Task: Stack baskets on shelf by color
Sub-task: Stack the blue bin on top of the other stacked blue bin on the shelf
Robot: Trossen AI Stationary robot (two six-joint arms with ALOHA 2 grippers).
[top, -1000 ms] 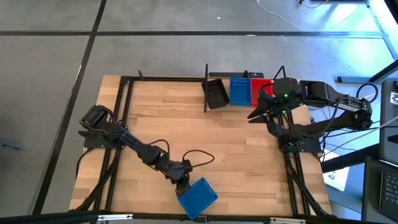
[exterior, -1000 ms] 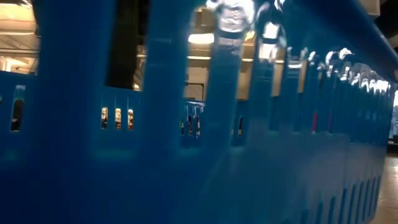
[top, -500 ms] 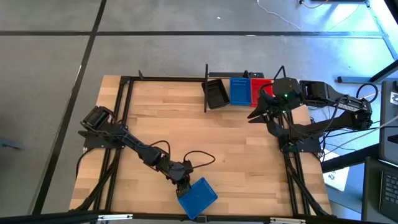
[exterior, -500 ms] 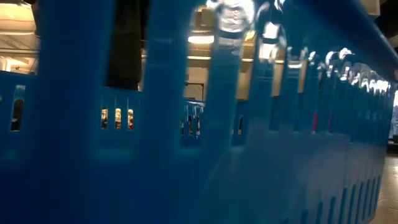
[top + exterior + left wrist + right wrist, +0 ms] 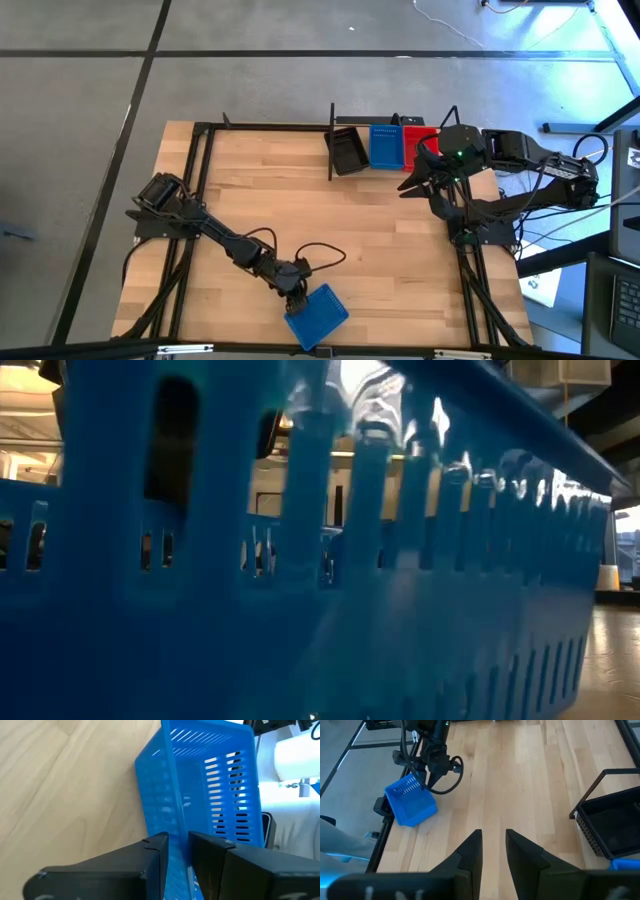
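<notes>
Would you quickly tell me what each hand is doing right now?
Left hand: part open, fingers either side of the wall of the blue basket at the table's near edge.
Right hand: open, holding nothing, raised beside the shelf.

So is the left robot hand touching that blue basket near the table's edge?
Touching. In the left wrist view, the left gripper has its two fingers either side of the blue basket's wall.

— What kind of place is this?
— A robot lab. Two robot arms sit on a wood table point(image 5: 330, 230), with cables point(image 5: 560, 240) at 3 o'clock and grey floor point(image 5: 250, 60) at 12.
</notes>
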